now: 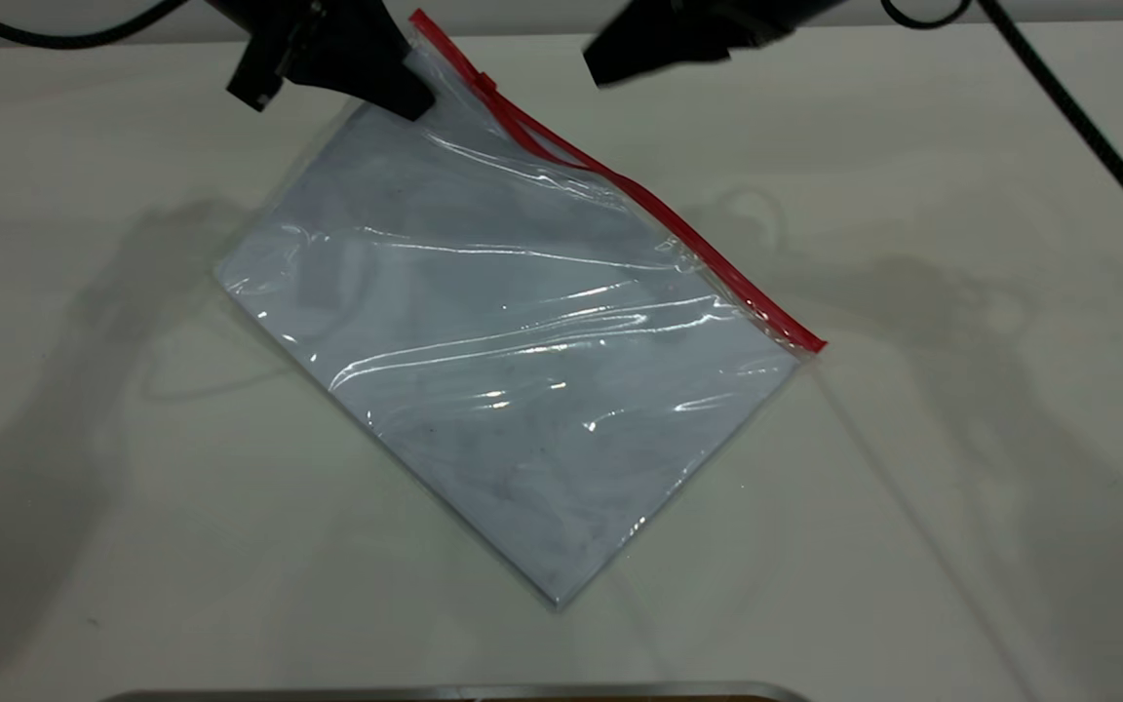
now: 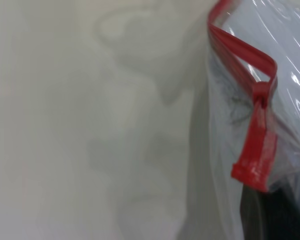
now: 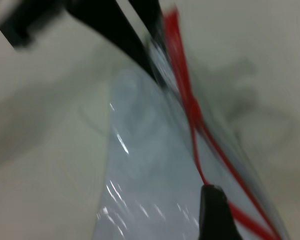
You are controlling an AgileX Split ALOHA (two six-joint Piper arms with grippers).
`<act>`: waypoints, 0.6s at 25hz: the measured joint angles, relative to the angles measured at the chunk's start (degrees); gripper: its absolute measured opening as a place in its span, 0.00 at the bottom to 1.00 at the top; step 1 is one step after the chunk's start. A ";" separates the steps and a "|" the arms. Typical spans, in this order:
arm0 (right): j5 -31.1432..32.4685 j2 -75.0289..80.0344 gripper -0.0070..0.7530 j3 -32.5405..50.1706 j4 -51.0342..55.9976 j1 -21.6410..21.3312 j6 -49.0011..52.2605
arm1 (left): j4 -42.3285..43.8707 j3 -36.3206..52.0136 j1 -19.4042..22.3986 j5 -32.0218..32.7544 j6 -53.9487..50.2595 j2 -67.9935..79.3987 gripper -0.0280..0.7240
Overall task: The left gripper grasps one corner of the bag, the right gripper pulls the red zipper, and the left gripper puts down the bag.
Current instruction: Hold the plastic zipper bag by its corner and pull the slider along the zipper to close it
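**Corner pinned, zipper half split**

I have the left gripper [image 1: 396,83] clamped on the corner of the bag [image 1: 422,44] at the upper left of the frame, lifting that end so the red zipper [image 1: 639,200] stays taut. The right gripper [image 1: 620,60] hovers just beside the slider tab [image 1: 485,82]; it is open, but I cannot tell how far. The bag [image 1: 513,370] lies diagonally mid-frame, glossy, wrinkled, its red tracks parted below the tab.

The bag [image 1: 513,361] is clear, glossy plastic, wrinkled and streaked with bright glare over a pale bluish-white inside. Its zipper [image 1: 620,185] is a smooth red plastic strip. The surface [image 1: 961,487] looks matt off-white. The left pincer [image 1: 406,93] is matt black.
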 joint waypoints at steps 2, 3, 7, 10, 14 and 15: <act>0.75 0.00 0.64 0.00 1.65 0.00 -1.86 | -2.37 0.00 0.00 0.73 0.06 0.60 0.11; 0.89 0.00 0.64 0.00 1.90 0.00 -2.23 | -3.98 0.00 0.00 1.38 0.06 0.82 0.11; 1.81 0.05 0.64 0.00 2.31 0.54 -2.70 | -8.58 0.00 -0.04 3.23 0.18 1.34 0.11; 1.81 0.05 0.64 0.00 2.57 1.53 -3.01 | -9.29 0.00 -0.32 3.29 0.22 1.48 0.11; 1.25 0.05 0.64 0.00 3.25 3.10 -3.33 | -9.47 0.00 -1.47 3.29 0.22 1.70 0.11; 0.72 0.05 0.64 0.00 3.39 3.41 -3.33 | -9.60 0.00 -1.78 3.29 0.22 1.70 0.11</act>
